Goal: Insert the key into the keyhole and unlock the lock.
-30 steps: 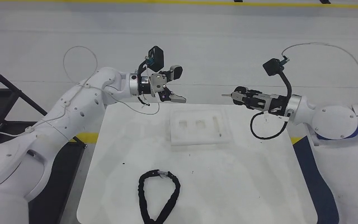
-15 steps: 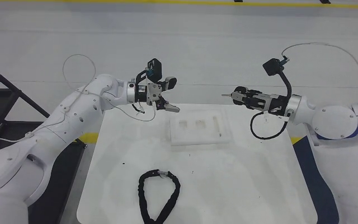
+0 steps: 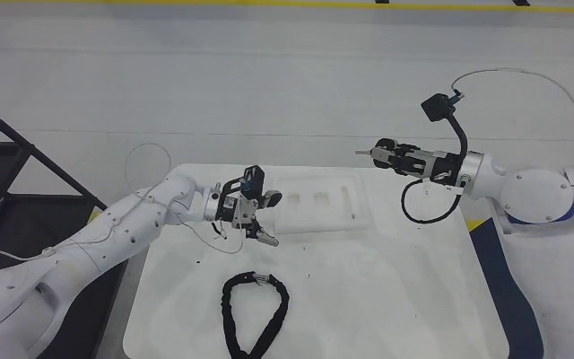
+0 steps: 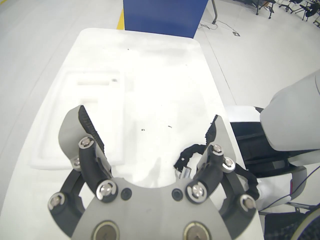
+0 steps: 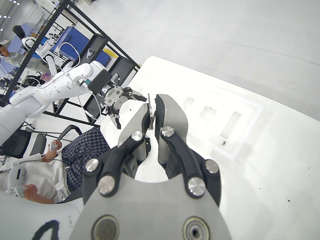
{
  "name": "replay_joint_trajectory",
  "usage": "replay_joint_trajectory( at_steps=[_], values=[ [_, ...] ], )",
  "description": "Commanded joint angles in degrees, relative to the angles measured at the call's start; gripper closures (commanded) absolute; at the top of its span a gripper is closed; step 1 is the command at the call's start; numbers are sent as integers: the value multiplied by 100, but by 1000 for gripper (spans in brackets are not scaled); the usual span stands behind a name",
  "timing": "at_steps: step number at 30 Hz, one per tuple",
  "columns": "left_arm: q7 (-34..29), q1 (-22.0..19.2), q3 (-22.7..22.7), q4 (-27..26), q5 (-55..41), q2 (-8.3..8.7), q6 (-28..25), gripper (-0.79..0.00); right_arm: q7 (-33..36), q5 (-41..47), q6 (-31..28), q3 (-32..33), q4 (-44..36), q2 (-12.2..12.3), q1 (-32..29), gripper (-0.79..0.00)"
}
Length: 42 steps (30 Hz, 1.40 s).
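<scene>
A black fabric-covered chain lock [image 3: 256, 314] lies looped near the table's front, its silver lock body [image 3: 258, 279] at the loop's far end. My left gripper [image 3: 269, 218] hovers open just behind it, beside the foam tray's left end. In the left wrist view the silver lock body [image 4: 184, 171] and chain [image 4: 191, 151] sit beside one pad of the open left gripper [image 4: 150, 126]. My right gripper [image 3: 375, 154] hangs over the table's far right edge, shut on a thin metal key [image 5: 149, 106] that sticks out past the fingertips [image 5: 160, 101].
A white foam tray [image 3: 352, 223] with several shallow recesses lies at the back middle of the white table [image 3: 386, 287]. The tray's recesses [image 5: 230, 123] are bare. A blue cabinet [image 4: 165, 6] stands past the table's end.
My left arm has swung from above the table's far left edge down and forward over the table, ending beside the tray near the lock. The right arm has not moved.
</scene>
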Motion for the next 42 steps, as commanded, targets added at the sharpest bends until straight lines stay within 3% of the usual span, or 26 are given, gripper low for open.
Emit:
replay_joint_trajectory(
  at_steps=[1, 10, 17, 34, 38, 42],
  values=[
    [165, 144, -5, -90, 430, 58, 0, -785, 0, 0, 0, 0, 0, 0, 0, 0],
    [1028, 586, -5, 37, 1780, 146, 0, -785, 0, 0, 0, 0, 0, 0, 0, 0],
    [1277, 806, -5, 92, 2647, 222, 0, -785, 0, 0, 0, 0, 0, 0, 0, 0],
    [1268, 817, -5, 99, 2671, 225, 0, -785, 0, 0, 0, 0, 0, 0, 0, 0],
    [1374, 1036, -138, 122, 2575, 249, 447, -785, 0, 0, 0, 0, 0, 0, 0, 0],
    [2118, 1447, -205, 194, 2996, 371, 874, -785, 0, 0, 0, 0, 0, 0, 0, 0]
  ],
)
